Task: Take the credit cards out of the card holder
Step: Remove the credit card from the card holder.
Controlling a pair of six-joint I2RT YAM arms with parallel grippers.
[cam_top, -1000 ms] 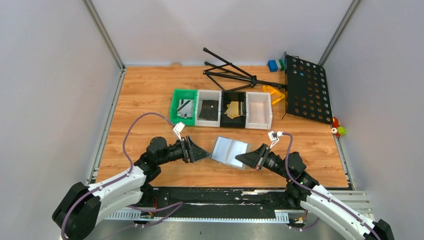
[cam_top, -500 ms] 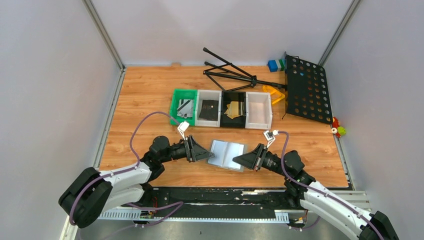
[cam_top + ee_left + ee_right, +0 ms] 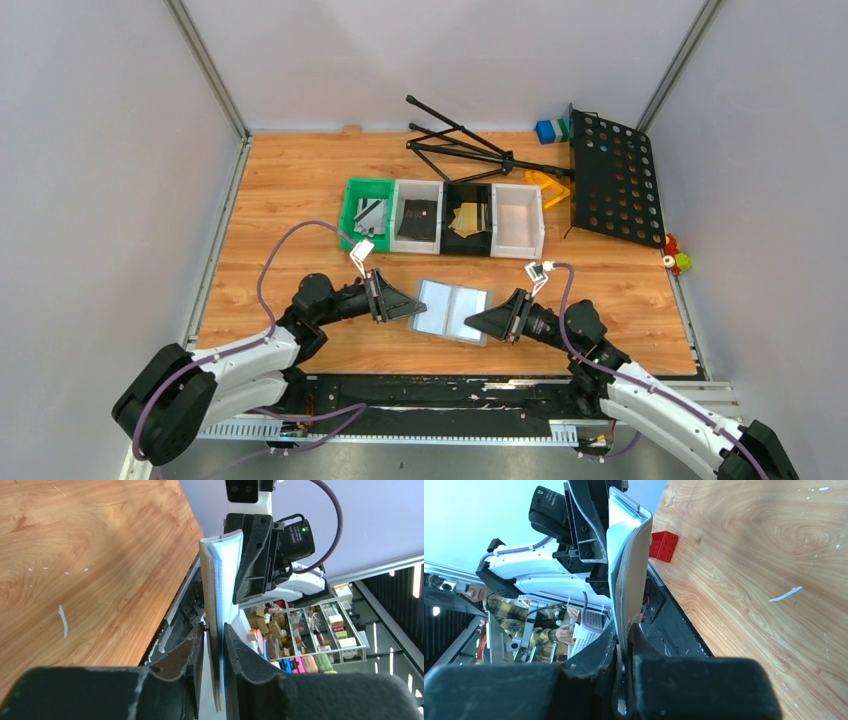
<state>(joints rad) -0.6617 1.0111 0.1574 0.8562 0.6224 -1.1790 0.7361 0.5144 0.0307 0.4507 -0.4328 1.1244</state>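
The grey card holder hangs open well above the table, held between both arms. My left gripper has closed on its left edge; in the left wrist view the holder runs edge-on between the fingers of that gripper. My right gripper is shut on the right edge, and the holder is pinched in the right gripper. Credit cards lie in the row of trays: silvery, black and gold ones. No card shows inside the holder.
The tray row ends in an empty white tray. Behind it lie a folded black tripod and a perforated black stand plate. A red block sits on the table near the front rail.
The left gripper went from wide open to closed on the holder's left edge. The holder shifted slightly left and nearer with both arms.
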